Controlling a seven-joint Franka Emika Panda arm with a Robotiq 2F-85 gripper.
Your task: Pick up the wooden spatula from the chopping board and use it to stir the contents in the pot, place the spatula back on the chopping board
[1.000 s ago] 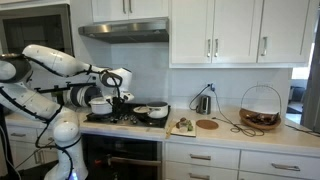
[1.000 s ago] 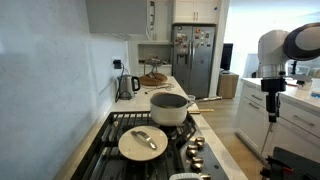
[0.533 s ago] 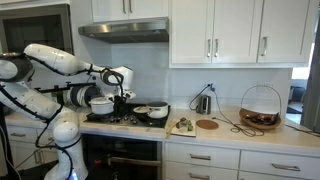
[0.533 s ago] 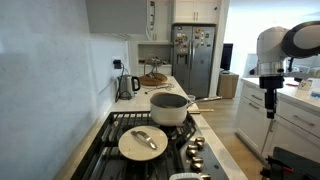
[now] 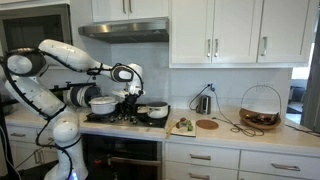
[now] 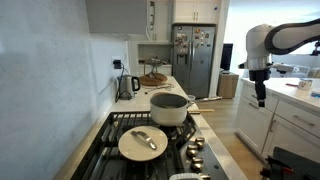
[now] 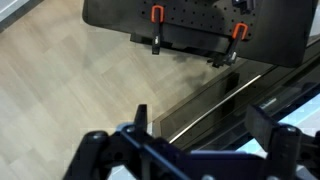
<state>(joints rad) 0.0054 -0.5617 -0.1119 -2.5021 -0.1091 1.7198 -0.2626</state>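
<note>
Hanging w/ jaws wide, empty, black end effector (image 6: 262, 97) out front of stove (image 6: 130, 150), thin pale-brown wooden spatula (image 5: 173, 123) on small pale rect. chopping board (image 5: 178, 130), beside fairly deep pale pot (image 5: 153, 111)

White upper cabinets (image 5: 215, 30) and a steel range hood (image 5: 124, 31) line the wall (image 5: 185, 80); a refrigerator (image 6: 196, 62) stands beyond, above pale wood floor (image 7: 60, 80).

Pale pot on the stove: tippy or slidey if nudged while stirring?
The pot looks wider than it is deep, so it probably won't tip. It sits on the stove grate, so a sideways nudge may scoot it slightly. Likely fairly heavy for its size; its contents can't be seen.
</note>
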